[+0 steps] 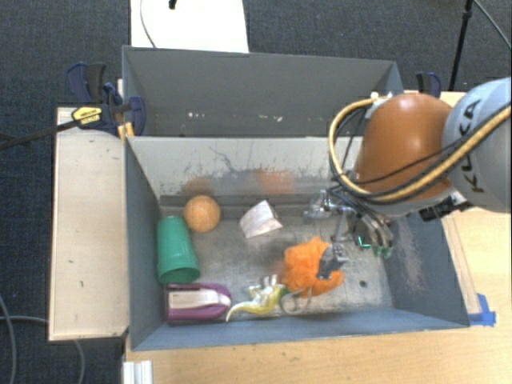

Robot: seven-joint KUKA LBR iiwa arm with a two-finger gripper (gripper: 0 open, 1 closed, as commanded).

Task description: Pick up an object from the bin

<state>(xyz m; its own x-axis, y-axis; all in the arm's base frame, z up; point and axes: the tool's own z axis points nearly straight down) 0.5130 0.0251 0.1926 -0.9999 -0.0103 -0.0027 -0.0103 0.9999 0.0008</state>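
The end effector (331, 262) is hanging low in the right half of the grey metal bin (240, 94). Its tip is sitting against the right side of a crumpled orange thing (302, 264), soft-looking like a scrunched cloth or net. That thing is lying on the bin floor near the front wall, somewhat right of the middle. I cannot tell whether the end effector is spread, pressed together or pinching the orange thing, as its lower part is overlapping the thing's right edge. Above it, the arm's rounded orange cover (400, 146), with black and yellow cables looping round it, is looming over the bin's right side.

Just left of the crumpled orange thing, a small yellow and white thing (260, 298) is lying along the front wall. A flat purple and white item (196, 302) is resting in the front left corner. Behind it, a green cup (176, 250) is lying by the left wall, its wider end toward the front. An orange ball (202, 213) is sitting just behind the cup, and a white angular piece (260, 218) is lying near the middle, apart from the end effector.
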